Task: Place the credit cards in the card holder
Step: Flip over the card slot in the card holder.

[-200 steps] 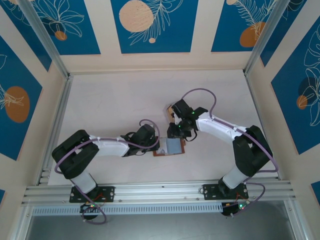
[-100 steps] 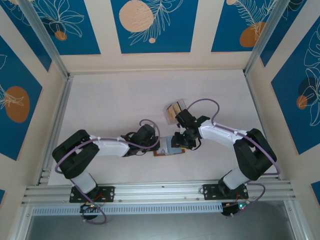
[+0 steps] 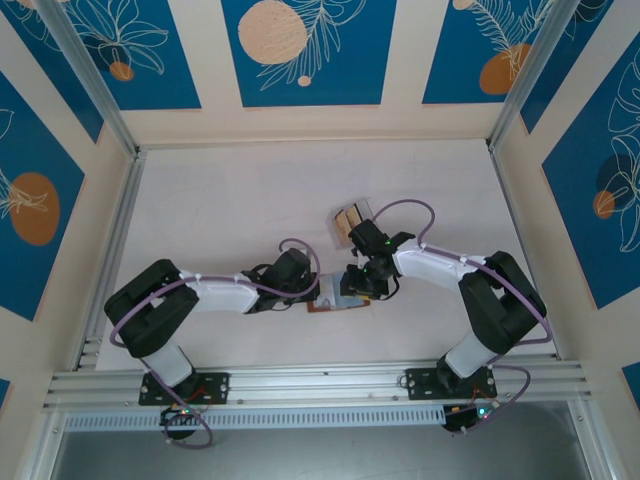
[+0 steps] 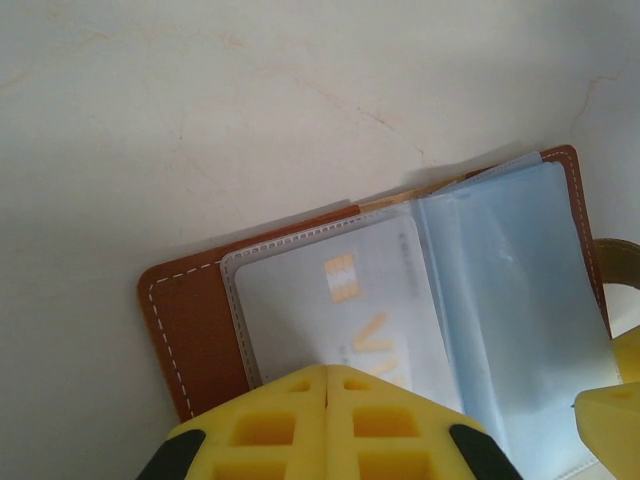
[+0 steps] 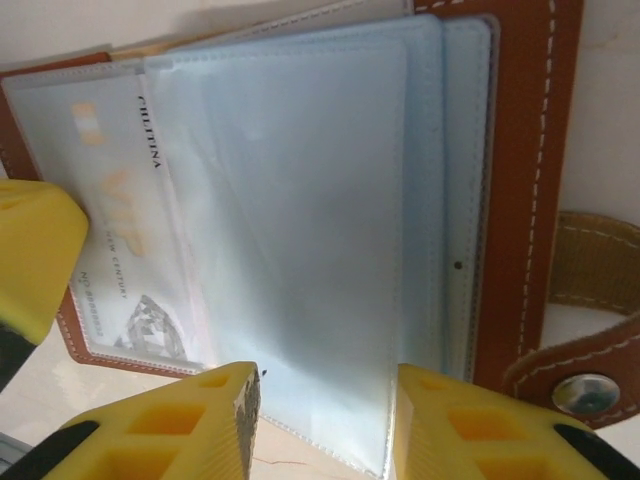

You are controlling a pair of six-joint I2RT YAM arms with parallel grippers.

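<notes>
Right wrist view is giving us the close-up: the card holder (image 5: pixel 520 150) is lying open on the table (image 4: pixel 200 100) between the two arms, and one credit card (image 5: pixel 120 250) is already sitting inside its left-hand sleeve. The right gripper (image 5: pixel 325 425) is hovering at the holder's edge with its jaws standing apart and nothing clamped, an empty clear sleeve (image 5: pixel 300 220) showing through the gap.

On the left wrist camera, the left gripper (image 4: pixel 328 405) is showing its fingers pressed together over the leather's left half. It is looking like a hold-down, though actual contact is hard to judge. From above, the remaining cards (image 3: pixel 346 217) are waiting in a clear box (image 3: pixel 358 205) just beyond the right gripper.

My read: the right arm is working that empty sleeve, carrying no card. Doing it well is going to mean:

- leaving the left fingers planted so the holder is not sliding
- coming in low and shallow
- teasing up a single leaf rather than the whole stack
- staying clear of the snap strap (image 5: pixel 585 393) on the right

Which side the sleeve mouth is opening on, I cannot tell, so that needs finding before any card is pushed.
</notes>
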